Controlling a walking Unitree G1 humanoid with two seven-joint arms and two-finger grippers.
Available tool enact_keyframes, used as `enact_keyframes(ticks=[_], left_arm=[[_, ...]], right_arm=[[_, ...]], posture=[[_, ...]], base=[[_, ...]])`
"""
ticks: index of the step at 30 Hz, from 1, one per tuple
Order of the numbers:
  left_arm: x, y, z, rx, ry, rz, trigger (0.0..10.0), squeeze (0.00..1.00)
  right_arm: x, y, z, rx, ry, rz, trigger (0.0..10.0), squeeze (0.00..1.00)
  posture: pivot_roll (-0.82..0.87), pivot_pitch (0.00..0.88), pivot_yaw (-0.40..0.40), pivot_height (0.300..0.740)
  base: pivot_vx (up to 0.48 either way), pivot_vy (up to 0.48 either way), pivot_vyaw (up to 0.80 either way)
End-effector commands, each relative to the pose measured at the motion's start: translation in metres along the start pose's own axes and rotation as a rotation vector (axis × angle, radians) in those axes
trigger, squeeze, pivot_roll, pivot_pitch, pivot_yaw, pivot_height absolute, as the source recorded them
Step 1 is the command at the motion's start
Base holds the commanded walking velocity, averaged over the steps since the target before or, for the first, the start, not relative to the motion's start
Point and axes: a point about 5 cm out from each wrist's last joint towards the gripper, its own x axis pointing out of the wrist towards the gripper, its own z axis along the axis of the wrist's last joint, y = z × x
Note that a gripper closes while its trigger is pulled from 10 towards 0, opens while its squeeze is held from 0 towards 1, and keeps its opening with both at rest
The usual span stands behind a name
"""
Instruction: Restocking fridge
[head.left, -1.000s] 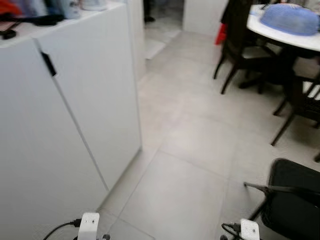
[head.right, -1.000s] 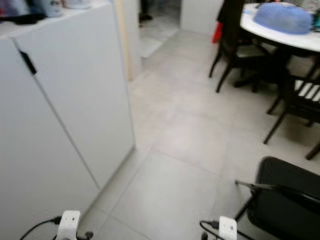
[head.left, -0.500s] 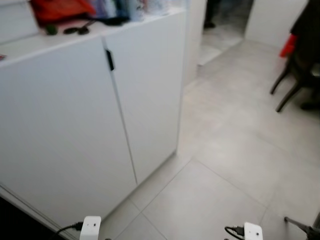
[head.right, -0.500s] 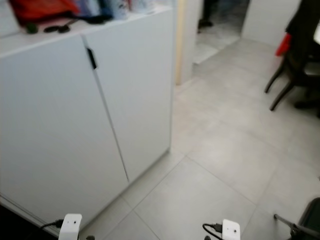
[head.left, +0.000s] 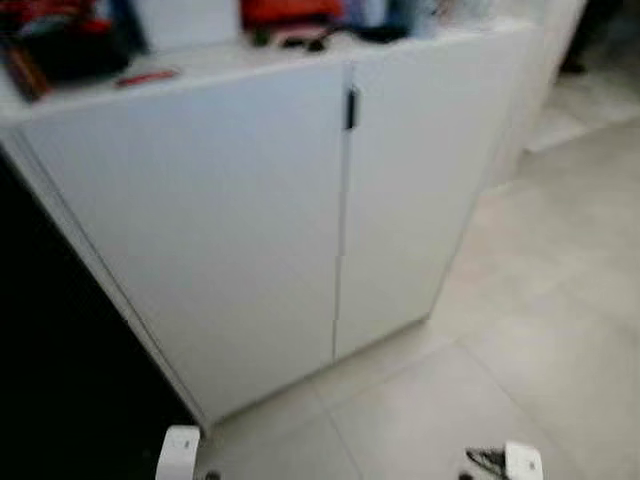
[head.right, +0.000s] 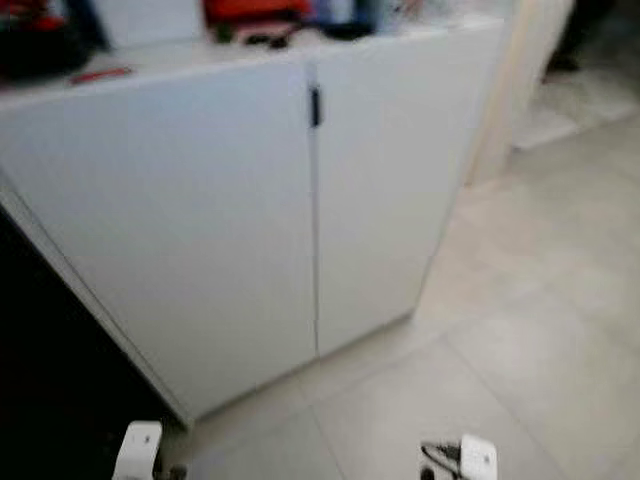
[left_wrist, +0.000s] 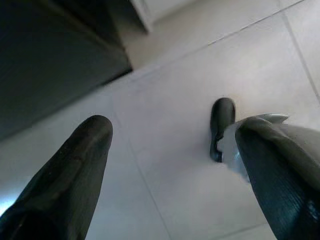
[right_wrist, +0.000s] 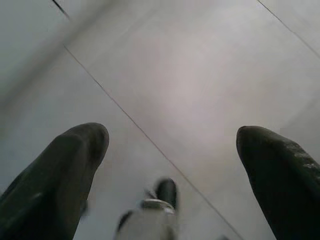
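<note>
White cabinet (head.left: 300, 200) on tiled floor (head.left: 540, 380)

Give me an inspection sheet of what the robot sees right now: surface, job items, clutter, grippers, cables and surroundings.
Surface: pale grey tiled floor, bare where visible.
Job's things: side of the black fridge; no groceries can be made out.
Clutter: blurred red and dark items on top of the white cabinet; too blurred to name.
Grippers: left gripper open, hanging over the floor; right gripper open, hanging over the floor.
Cables: a black cable at the right wrist.
Surroundings: cabinet with two shut doors and a small black handle; the black fridge to its left.
</note>
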Motion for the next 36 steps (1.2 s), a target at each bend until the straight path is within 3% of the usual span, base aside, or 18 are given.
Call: enact_keyframes(ticks=[1, 15, 17, 25, 36], left_arm=[[0.0003, -0.0028, 0.0015, 0.0, -0.001, -0.007, 10.0, 0.0], [0.0004, -0.0035, 0.0014, -0.008, 0.002, -0.004, 10.0, 0.0], [0.0004, -0.0037, 0.0012, -0.01, 0.003, -0.004, 10.0, 0.0], [0.0003, -0.0049, 0.0007, -0.036, 0.006, -0.016, 10.0, 0.0], [0.0001, -0.0053, -0.0013, -0.029, 0.012, -0.015, 10.0, 0.0]], right_arm=[[-0.0014, -0.0054, -0.0037, 0.048, 0.007, -0.031, 10.0, 0.0], [-0.0013, -0.0016, -0.0088, 0.066, 0.037, -0.001, 10.0, 0.0], [-0.0015, -0.0017, -0.0108, 0.123, 0.041, -0.014, 10.0, 0.0], [-0.0014, -0.0009, -0.0094, 0.108, 0.038, 0.01, 10.0, 0.0], [-0.002, -0.0028, -0.0103, 0.117, 0.027, -0.003, 10.0, 0.0]], posture=[[0.09, 0.0, -0.038, 0.74], [0.09, 0.0, -0.046, 0.74], [0.09, 0.0, -0.048, 0.74], [0.09, 0.0, -0.05, 0.74], [0.09, 0.0, -0.053, 0.74]], base=[[0.0, 0.0, 0.8], [0.0, 0.0, 0.8], [0.0, 0.0, 0.0], [0.0, 0.0, 0.0], [0.0, 0.256, 0.0]])
